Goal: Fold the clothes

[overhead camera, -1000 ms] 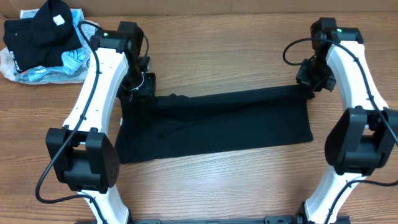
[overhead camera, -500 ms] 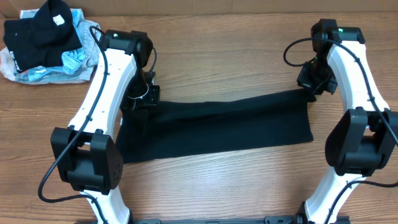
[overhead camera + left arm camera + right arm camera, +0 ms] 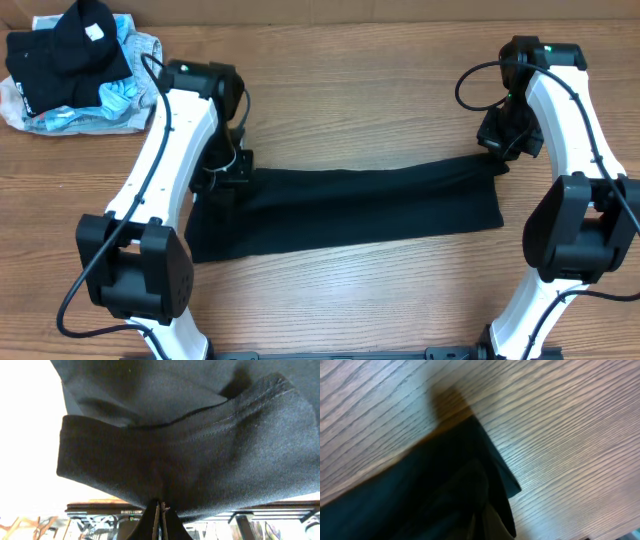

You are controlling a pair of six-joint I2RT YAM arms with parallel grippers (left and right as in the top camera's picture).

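Observation:
A black garment [image 3: 350, 205] lies stretched across the middle of the wooden table in a wide band. My left gripper [image 3: 228, 170] is shut on the garment's far left corner; the left wrist view shows the hemmed black cloth [image 3: 200, 455] pinched between the closed fingers [image 3: 160, 520]. My right gripper [image 3: 497, 152] is shut on the far right corner; the right wrist view shows dark cloth [image 3: 435, 490] draped over the fingers [image 3: 490, 525], with a pointed corner hanging free.
A pile of other clothes [image 3: 75, 65], black and light blue, lies at the far left corner of the table. Bare wood [image 3: 360, 100] runs behind the garment and in front of it. The arm bases stand at the near edge.
Both grippers have moved toward the near side with the garment's far edge, folding it over. The band of cloth is narrower than before.

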